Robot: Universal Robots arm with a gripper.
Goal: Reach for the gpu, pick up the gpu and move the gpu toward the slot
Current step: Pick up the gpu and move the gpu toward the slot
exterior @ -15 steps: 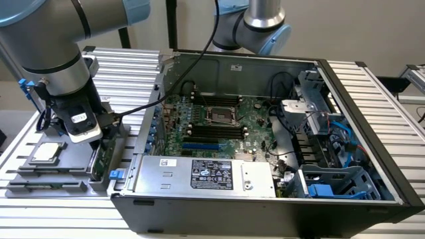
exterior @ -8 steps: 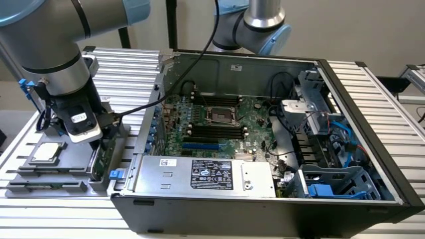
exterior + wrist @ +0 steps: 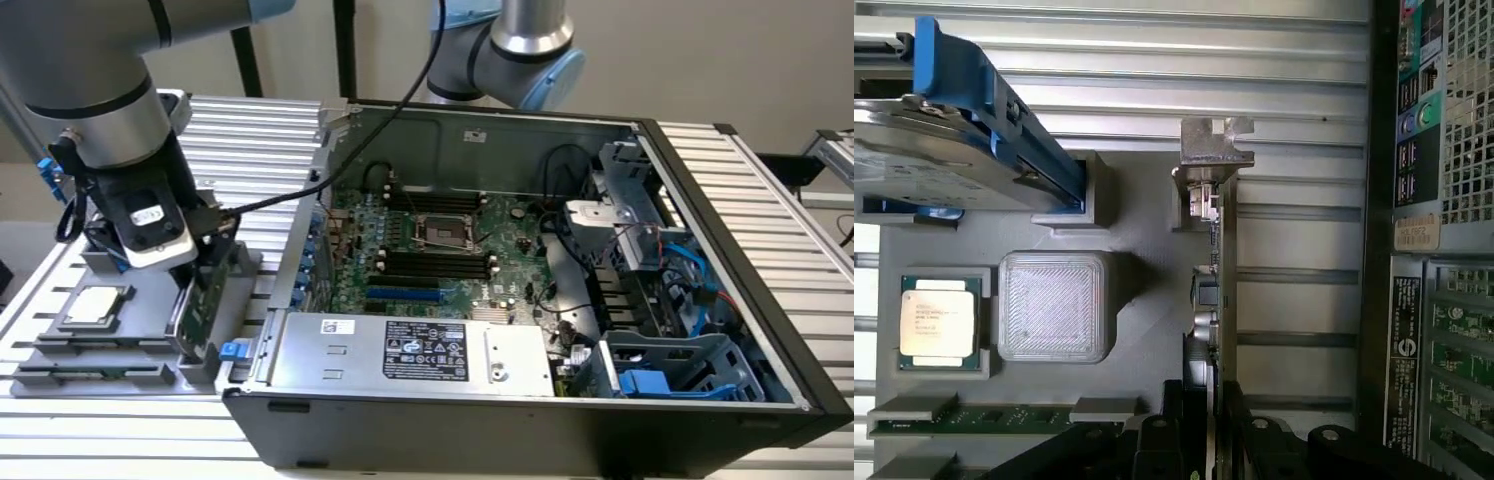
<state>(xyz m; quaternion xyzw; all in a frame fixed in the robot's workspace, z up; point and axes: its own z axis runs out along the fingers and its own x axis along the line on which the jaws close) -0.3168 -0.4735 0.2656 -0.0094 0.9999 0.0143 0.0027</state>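
The gpu (image 3: 1217, 265) stands on edge in a slot of the grey holder tray (image 3: 1144, 300), seen as a thin dark-green strip with its silver bracket (image 3: 1214, 150) at the far end. My gripper (image 3: 1206, 395) straddles the near end of the card, one black finger (image 3: 1174, 420) against each face, shut on it. In the exterior view the gripper (image 3: 200, 275) reaches down onto the green gpu (image 3: 191, 318) at the exterior view's left, beside the open computer case. The blue slot (image 3: 400, 295) lies on the motherboard inside the case.
On the tray are a square silver CPU chip (image 3: 939, 322), a hard drive in a blue frame (image 3: 964, 130), a ribbed grey block (image 3: 1052, 305) and memory sticks (image 3: 964, 420). The case's back panel (image 3: 1434, 250) stands close beside the card. A silver power supply (image 3: 414, 350) fills the case's front.
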